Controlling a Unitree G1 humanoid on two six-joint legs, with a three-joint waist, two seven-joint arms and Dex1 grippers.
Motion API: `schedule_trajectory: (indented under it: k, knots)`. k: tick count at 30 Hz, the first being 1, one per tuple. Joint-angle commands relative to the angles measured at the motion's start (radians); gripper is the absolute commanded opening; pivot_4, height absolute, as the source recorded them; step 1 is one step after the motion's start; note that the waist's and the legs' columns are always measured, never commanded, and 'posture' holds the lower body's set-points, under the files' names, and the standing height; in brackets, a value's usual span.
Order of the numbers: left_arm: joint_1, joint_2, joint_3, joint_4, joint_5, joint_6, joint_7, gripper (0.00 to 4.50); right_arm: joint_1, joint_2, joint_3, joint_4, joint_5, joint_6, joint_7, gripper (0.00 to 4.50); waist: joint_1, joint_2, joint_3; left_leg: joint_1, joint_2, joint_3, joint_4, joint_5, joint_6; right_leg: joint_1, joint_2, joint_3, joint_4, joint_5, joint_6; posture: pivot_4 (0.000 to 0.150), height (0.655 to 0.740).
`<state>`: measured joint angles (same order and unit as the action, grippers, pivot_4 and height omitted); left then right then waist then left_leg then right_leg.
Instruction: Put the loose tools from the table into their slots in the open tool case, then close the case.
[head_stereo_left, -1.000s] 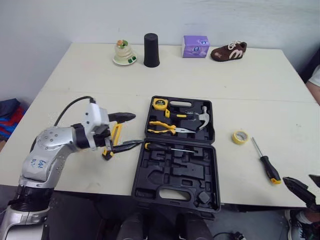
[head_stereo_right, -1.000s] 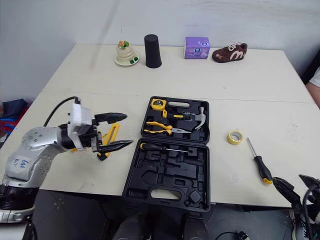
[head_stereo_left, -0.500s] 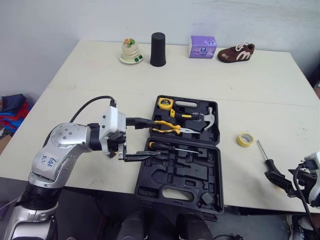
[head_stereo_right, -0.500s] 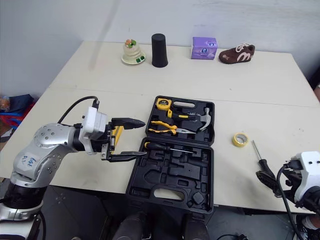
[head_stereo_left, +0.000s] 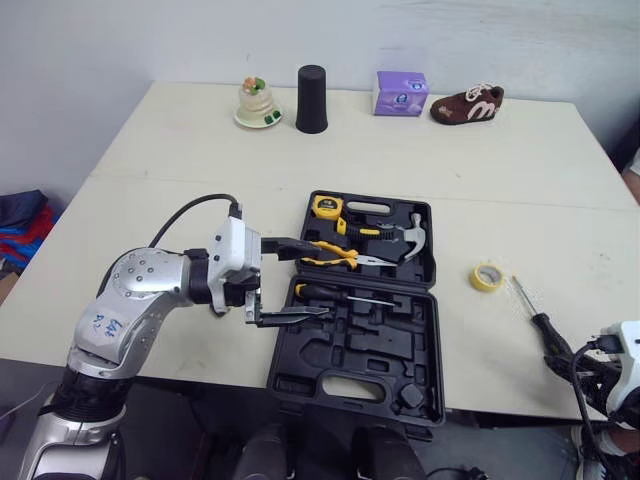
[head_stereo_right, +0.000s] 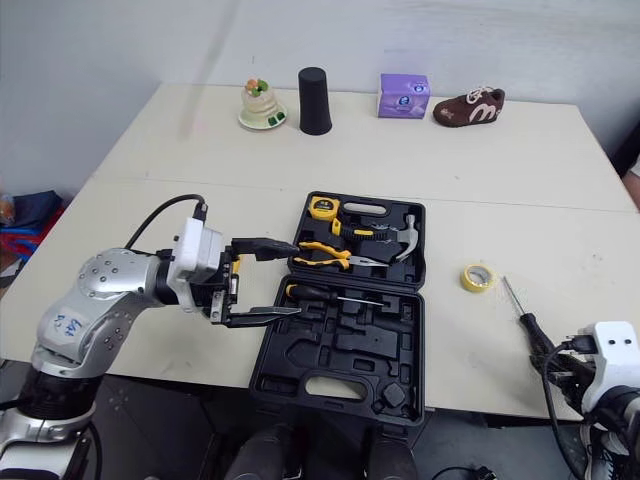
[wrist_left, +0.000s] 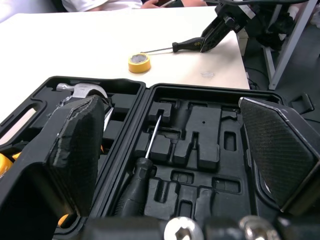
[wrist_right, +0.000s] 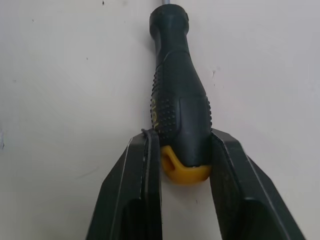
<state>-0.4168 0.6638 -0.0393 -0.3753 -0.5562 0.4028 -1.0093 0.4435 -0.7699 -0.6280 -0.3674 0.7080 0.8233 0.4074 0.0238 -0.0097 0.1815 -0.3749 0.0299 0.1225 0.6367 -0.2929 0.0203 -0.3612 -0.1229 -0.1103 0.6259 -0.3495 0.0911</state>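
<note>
Right end effector (wrist_right: 182, 137) looks clenched on the butt of the screwdriver (wrist_right: 177, 90) lying ahead of it on the surface (wrist_right: 60, 75), so I'd regrip deeper before carrying it left to the tool case (head_stereo_left: 437, 330).

Little readable text on the tabletop

The one mark I can actually read is a white shape like a letter M on the side of the brown shoe (head_stereo_left: 467, 103), which sits at the far edge of the tabletop toward its right corner. The purple box (head_stereo_left: 400, 92) just beside it carries pale printing that I cannot make out. The yellow tape measure (head_stereo_left: 321, 207), in the far left corner of the open tool case (head_stereo_left: 355, 375), has a dark face label, also unreadable. Blue handwritten characters sit on the silver shell of the left arm (head_stereo_left: 100, 322), but I cannot tell what they say. The screwdriver (wrist_right: 180, 100) handle shows faint yellowish print along one side, illegible.
</note>
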Motion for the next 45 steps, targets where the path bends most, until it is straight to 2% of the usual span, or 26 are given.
schedule_trajectory:
  k: [1, 6, 8, 10, 14, 17, 22, 23, 26, 30, 32, 34, 37, 45]
  knots:
    - [-0.014, -0.011, 0.009, -0.014, 0.005, -0.031, -0.002, 4.5, -0.023, 0.063, -0.028, 0.023, -0.044, -0.116, 0.019, 0.88, 0.0, 0.0, 0.0, 0.0, 0.0, 0.0, 0.0, 0.0, 0.0, 0.0, 0.0, 0.0, 0.0, 0.0, 0.0, 0.15, 0.738]
    - [-0.019, -0.015, 0.01, -0.009, 0.009, -0.04, -0.013, 4.5, -0.028, 0.068, -0.036, 0.016, -0.119, -0.232, 0.076, 0.88, -0.001, 0.0, 0.0, 0.0, 0.0, 0.001, 0.0, 0.0, 0.0, 0.0, 0.0, 0.001, 0.0, 0.0, 0.0, 0.15, 0.738]
    - [-0.023, -0.008, 0.014, -0.001, 0.001, -0.042, -0.035, 4.5, -0.055, 0.012, -0.053, -0.034, -0.143, -0.292, 0.132, 0.88, -0.003, 0.001, 0.0, 0.0, 0.0, 0.001, 0.0, 0.0, 0.0, 0.0, 0.001, 0.001, 0.0, 0.0, 0.0, 0.15, 0.738]
    - [-0.021, 0.007, 0.019, 0.004, -0.026, -0.011, -0.062, 4.5, -0.076, -0.038, -0.056, -0.068, -0.131, -0.263, 0.166, 0.88, -0.007, 0.001, 0.0, 0.001, 0.0, 0.002, 0.0, 0.0, 0.0, -0.001, 0.002, 0.003, 0.001, 0.0, 0.0, 0.15, 0.738]
    - [0.011, 0.058, 0.037, 0.035, 0.001, -0.085, -0.153, 4.5, -0.158, -0.234, 0.009, -0.161, -0.06, -0.17, 0.329, 0.88, -0.011, 0.001, 0.0, 0.001, 0.003, 0.001, 0.0, 0.0, -0.002, 0.0, 0.006, 0.004, 0.0, 0.0, 0.0, 0.15, 0.738]
    - [0.027, 0.089, 0.054, 0.057, 0.007, -0.108, -0.186, 4.5, -0.263, -0.359, 0.086, -0.199, 0.001, -0.088, 0.402, 0.88, -0.011, 0.0, 0.0, 0.001, 0.005, 0.0, 0.0, 0.0, -0.004, -0.001, 0.007, 0.003, 0.0, -0.001, -0.001, 0.15, 0.738]
    - [0.073, 0.096, 0.084, 0.099, 0.064, -0.2, -0.175, 4.5, -0.543, -0.545, 0.348, -0.277, 0.087, 0.03, 0.495, 0.88, -0.015, 0.0, 0.001, 0.0, 0.005, -0.001, 0.0, 0.0, -0.003, -0.001, 0.005, 0.003, -0.001, -0.001, -0.002, 0.15, 0.738]
    - [0.086, 0.098, 0.09, 0.106, 0.067, -0.207, -0.176, 4.5, -0.609, -0.544, 0.392, -0.287, 0.119, 0.064, 0.49, 0.88, -0.016, 0.0, 0.001, 0.0, 0.005, -0.001, 0.0, 0.0, -0.003, -0.001, 0.005, 0.003, -0.001, -0.001, -0.002, 0.15, 0.738]
    - [0.138, 0.106, 0.11, 0.127, 0.07, -0.221, -0.18, 4.5, -0.798, -0.523, 0.571, -0.317, 0.094, 0.131, 0.481, 0.88, -0.022, -0.002, 0.002, -0.002, 0.005, -0.002, 0.001, -0.001, -0.003, -0.001, 0.005, 0.002, -0.002, -0.001, -0.002, 0.15, 0.738]
    - [0.174, 0.11, 0.125, 0.148, 0.083, -0.238, -0.17, 4.5, -0.944, -0.449, 0.731, -0.353, 0.065, 0.233, 0.429, 0.88, -0.027, -0.002, 0.002, -0.004, 0.005, -0.002, 0.004, -0.001, -0.003, -0.003, 0.004, 0.001, -0.002, -0.001, -0.002, 0.15, 0.738]
    - [0.185, 0.103, 0.131, 0.157, 0.091, -0.246, -0.157, 4.5, -1.0, -0.4, 0.828, -0.368, 0.016, 0.276, 0.393, 0.88, -0.028, -0.002, 0.002, -0.014, 0.005, -0.003, 0.01, -0.002, -0.002, -0.012, 0.003, 0.0, 0.003, -0.001, -0.002, 0.15, 0.738]
    - [0.195, 0.102, 0.131, 0.157, 0.092, -0.247, -0.155, 4.5, -1.033, -0.381, 0.896, -0.365, -0.041, 0.301, 0.371, 0.88, -0.029, -0.002, 0.002, -0.017, 0.006, -0.003, 0.013, -0.002, -0.002, -0.015, 0.003, 0.0, 0.004, -0.001, -0.002, 0.15, 0.738]
    - [0.208, 0.111, 0.127, 0.148, 0.092, -0.24, -0.158, 4.5, -1.044, -0.434, 0.985, -0.362, -0.166, 0.259, 0.392, 0.88, -0.025, -0.002, 0.002, -0.018, 0.005, -0.002, 0.014, -0.001, -0.002, -0.015, 0.001, -0.001, 0.004, -0.001, -0.002, 0.15, 0.738]
    - [0.236, 0.112, 0.123, 0.134, 0.092, -0.23, -0.149, 4.5, -1.03, -0.426, 1.027, -0.335, -0.268, 0.233, 0.439, 0.88, -0.031, -0.002, 0.002, -0.017, 0.002, -0.002, 0.013, -0.002, 0.0, -0.015, -0.002, -0.003, 0.005, 0.0, -0.002, 0.15, 0.738]
